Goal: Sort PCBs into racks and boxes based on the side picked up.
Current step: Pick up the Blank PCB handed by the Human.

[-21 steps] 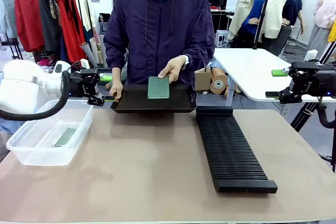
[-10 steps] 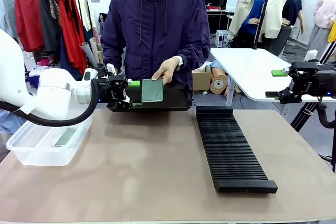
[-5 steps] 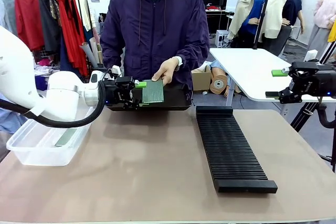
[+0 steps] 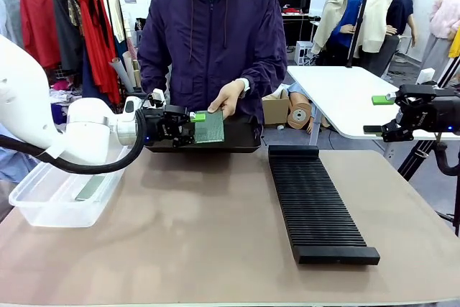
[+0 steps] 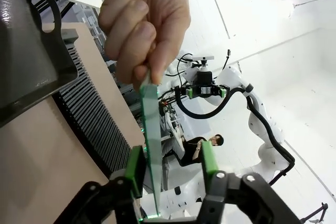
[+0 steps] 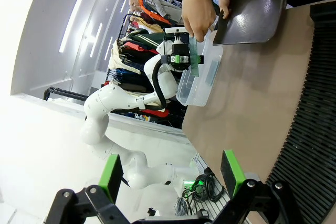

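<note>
A person's hand [image 4: 228, 98] holds a green PCB [image 4: 210, 126] by its far edge above the smooth black tray [image 4: 237, 141]. My left gripper [image 4: 194, 127] is open, its pads on either side of the board's near edge. In the left wrist view the PCB [image 5: 151, 145] stands edge-on between the pads [image 5: 135, 167], close to the left one and apart from the other. A second PCB [image 4: 90, 188] lies in the clear box [image 4: 43, 210]. The slotted black rack [image 4: 314, 206] lies at the right. My right gripper [image 4: 384, 115] hangs open far right, holding nothing.
The person's other hand holds the tray at the table's far edge. A white table [image 4: 345, 98] stands behind my right gripper. From the right wrist view I see the rack [image 6: 310, 103], the box [image 6: 202, 74] and my left arm [image 6: 121, 103] beyond.
The person lifted the PCB off the tray and held it out. My left gripper swung right from over the box until its open fingers reached around the board's edge. The right arm stayed still.
</note>
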`<state>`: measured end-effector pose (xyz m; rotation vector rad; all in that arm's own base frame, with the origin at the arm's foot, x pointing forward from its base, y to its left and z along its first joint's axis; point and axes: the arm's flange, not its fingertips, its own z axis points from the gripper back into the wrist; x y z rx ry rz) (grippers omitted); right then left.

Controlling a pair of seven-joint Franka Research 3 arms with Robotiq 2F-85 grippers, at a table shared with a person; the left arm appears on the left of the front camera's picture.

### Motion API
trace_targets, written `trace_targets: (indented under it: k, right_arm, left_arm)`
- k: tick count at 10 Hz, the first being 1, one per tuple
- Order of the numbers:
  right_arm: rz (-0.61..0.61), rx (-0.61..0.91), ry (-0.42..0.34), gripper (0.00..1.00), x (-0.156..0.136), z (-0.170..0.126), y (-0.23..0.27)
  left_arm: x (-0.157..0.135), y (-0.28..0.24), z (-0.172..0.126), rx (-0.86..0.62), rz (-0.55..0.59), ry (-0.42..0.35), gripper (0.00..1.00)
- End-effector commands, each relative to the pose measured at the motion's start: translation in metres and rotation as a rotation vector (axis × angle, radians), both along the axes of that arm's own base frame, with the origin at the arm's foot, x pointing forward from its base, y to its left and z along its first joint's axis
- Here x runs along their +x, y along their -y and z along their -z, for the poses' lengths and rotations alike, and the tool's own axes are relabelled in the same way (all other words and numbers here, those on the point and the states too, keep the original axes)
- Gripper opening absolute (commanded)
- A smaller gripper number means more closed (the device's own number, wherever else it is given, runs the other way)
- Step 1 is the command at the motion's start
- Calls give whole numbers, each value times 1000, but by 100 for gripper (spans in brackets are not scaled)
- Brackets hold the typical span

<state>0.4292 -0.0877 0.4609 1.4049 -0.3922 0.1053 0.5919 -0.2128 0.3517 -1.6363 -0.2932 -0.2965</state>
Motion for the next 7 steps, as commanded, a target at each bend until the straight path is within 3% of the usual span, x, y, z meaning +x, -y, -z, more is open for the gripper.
trace_targets:
  k: [1,7]
  right_arm:
    - [0,0,7,100,-1,-1,-1]
    - [0,0,7,100,-1,-1,-1]
  left_arm:
    - [3,7,2,-22,-22,13,0]
    - [1,4,-1,-30,-18,-7,0]
